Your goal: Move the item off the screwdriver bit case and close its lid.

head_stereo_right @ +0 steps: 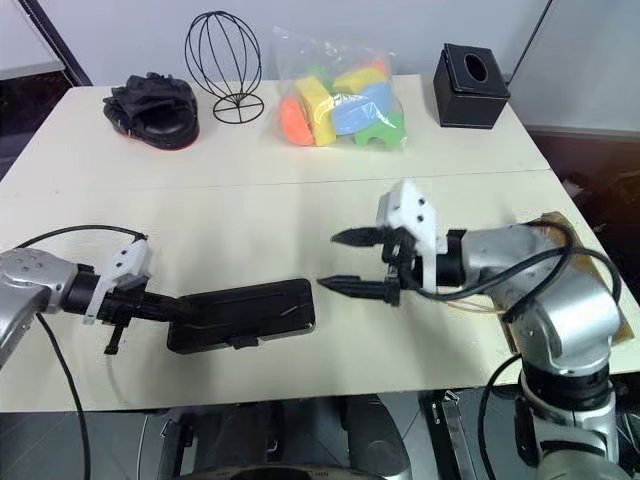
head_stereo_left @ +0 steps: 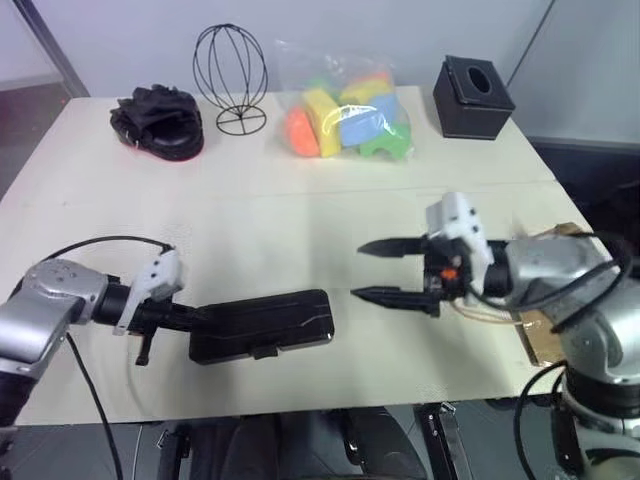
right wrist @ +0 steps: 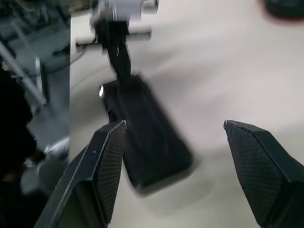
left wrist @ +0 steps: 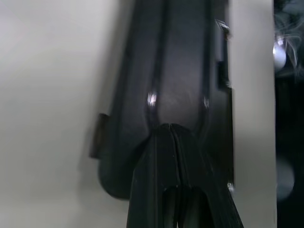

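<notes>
Case: the bit case [head_stereo_left: 262, 324] lay flat near the front edge of the table [head_stereo_left: 300, 215], its lid [head_stereo_right: 245, 313] down on it, dark and closed.
Left gripper: the left gripper [head_stereo_left: 196, 320] had its fingers pressed together, tips resting on the case's left end, holding nothing.
Right gripper: the right gripper [head_stereo_left: 382, 270] hung just right of the case, fingers spread wide apart, empty.
Paper bag: the brown paper bag [head_stereo_left: 550, 335] lay at the table's right edge, under the right arm, well apart from the case.
</notes>
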Robot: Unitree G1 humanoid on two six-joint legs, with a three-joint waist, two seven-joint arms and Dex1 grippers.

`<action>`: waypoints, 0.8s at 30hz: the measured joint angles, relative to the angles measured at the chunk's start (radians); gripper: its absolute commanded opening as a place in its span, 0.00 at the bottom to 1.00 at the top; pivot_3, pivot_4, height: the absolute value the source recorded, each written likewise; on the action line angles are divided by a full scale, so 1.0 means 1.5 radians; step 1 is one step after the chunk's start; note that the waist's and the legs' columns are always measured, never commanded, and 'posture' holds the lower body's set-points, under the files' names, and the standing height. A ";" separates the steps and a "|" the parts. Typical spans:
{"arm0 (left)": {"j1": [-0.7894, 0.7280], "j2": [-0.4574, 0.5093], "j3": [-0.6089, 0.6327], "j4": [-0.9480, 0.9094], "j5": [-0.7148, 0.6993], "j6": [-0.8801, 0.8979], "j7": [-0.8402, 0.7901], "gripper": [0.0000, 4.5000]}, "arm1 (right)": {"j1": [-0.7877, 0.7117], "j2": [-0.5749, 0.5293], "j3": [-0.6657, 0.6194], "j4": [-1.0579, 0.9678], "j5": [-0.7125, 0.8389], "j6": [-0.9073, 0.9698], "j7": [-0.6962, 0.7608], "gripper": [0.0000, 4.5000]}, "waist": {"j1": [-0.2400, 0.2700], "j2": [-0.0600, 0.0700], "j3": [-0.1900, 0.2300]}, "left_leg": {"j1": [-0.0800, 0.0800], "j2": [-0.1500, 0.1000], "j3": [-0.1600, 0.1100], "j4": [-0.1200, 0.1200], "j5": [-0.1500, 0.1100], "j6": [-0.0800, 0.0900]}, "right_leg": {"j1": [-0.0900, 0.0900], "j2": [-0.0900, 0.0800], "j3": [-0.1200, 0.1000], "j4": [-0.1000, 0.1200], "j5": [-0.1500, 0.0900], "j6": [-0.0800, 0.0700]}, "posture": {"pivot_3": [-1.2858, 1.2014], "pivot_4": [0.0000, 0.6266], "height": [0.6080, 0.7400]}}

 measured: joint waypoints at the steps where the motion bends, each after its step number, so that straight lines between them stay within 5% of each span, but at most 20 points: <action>1: -0.029 -0.016 -0.011 0.024 0.013 -0.019 0.004 0.00 | 0.013 -0.001 0.038 -0.006 -0.012 -0.013 -0.017 0.76 | 0.002 0.000 0.000 | 0.000 0.000 0.000 0.001 0.000 0.000 | 0.001 0.000 0.000 0.000 0.000 0.000 | 0.52 0.24 0.98; 4: -0.105 -0.070 -0.022 0.112 0.052 -0.042 0.047 0.00 | 0.041 -0.003 0.143 -0.011 -0.042 -0.053 -0.046 0.76 | 0.006 0.000 0.000 | -0.001 -0.001 0.000 0.003 0.000 0.000 | 0.001 0.000 0.000 0.000 0.000 0.000 | 0.52 0.24 0.98; 11: -0.249 -0.124 -0.045 0.218 0.072 -0.044 0.038 0.00 | 0.057 -0.008 0.320 0.001 -0.142 -0.166 -0.080 0.01 | 0.009 -0.001 0.000 | -0.003 -0.001 0.000 0.003 0.000 0.000 | -0.001 0.000 0.000 0.000 0.001 0.004 | 0.52 0.24 0.98; 18: -0.271 -0.238 -0.179 0.281 0.144 -0.135 -0.031 0.00 | 0.004 0.111 0.555 0.073 -0.285 -0.225 -0.135 0.01 | 0.013 -0.001 0.000 | -0.004 -0.001 0.000 0.004 0.000 0.000 | -0.001 0.000 0.000 0.000 0.001 0.004 | 0.52 0.24 0.98; 24: -0.289 -0.251 -0.192 0.294 0.169 -0.166 -0.045 0.00 | -0.020 0.130 0.605 0.114 -0.363 -0.224 -0.166 0.01 | 0.015 -0.002 -0.001 | -0.003 -0.001 -0.001 0.004 0.000 0.000 | -0.001 0.000 0.000 0.000 0.001 0.004 | 0.52 0.24 0.98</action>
